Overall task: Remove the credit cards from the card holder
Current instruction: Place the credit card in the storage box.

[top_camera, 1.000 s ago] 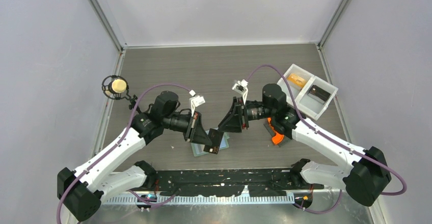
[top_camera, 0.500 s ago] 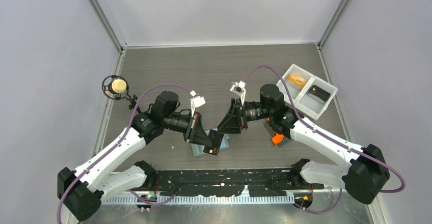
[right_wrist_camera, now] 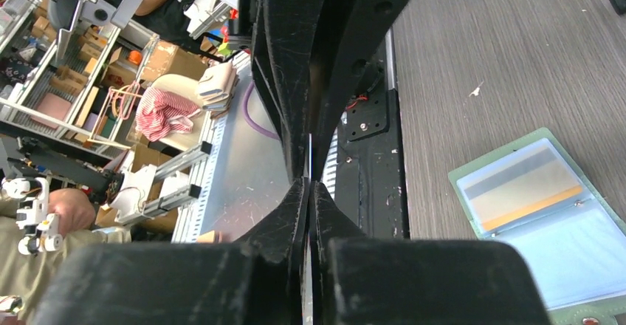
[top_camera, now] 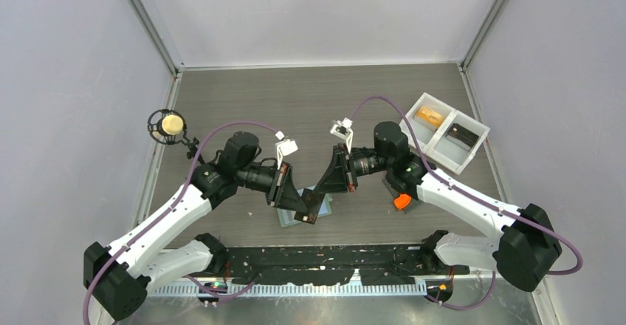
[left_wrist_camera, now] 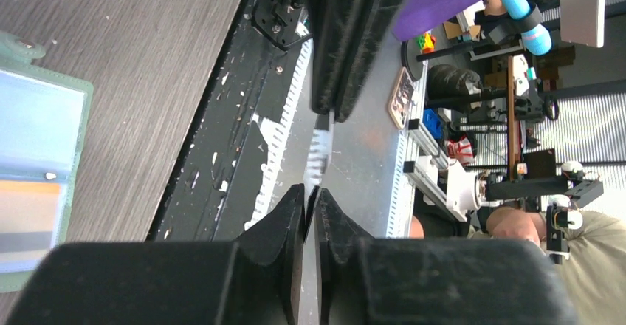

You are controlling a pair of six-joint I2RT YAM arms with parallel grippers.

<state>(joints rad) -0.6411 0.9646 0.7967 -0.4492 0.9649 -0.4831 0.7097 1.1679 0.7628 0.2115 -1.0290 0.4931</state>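
Observation:
The card holder [top_camera: 319, 208] lies open on the table, sage-green rim and pale blue pockets. It shows in the left wrist view [left_wrist_camera: 37, 155] and in the right wrist view [right_wrist_camera: 546, 207]. One pocket holds a card with grey and orange stripes [right_wrist_camera: 520, 192]. My left gripper [top_camera: 301, 207] and right gripper [top_camera: 325, 186] meet just above it, the right shut on one dark credit card [top_camera: 313, 204], the left starting to open. The card is edge-on in the left wrist view [left_wrist_camera: 319, 155], between my left gripper [left_wrist_camera: 311, 192] and the right fingers [left_wrist_camera: 347, 37]. My right gripper [right_wrist_camera: 310, 185] pinches another edge.
A white two-compartment tray [top_camera: 437, 146] stands at the right with an orange item and a dark item in it. A grey plate with an orange shape [top_camera: 400, 201] lies under my right arm. A black stand with a pale ball [top_camera: 171, 125] is at the left. A black strip [top_camera: 325, 260] lines the near edge.
My right arm has shifted slightly left toward the left gripper. The orange shape shows less. The left gripper is starting to open, and the right has shut on the card over the holder.

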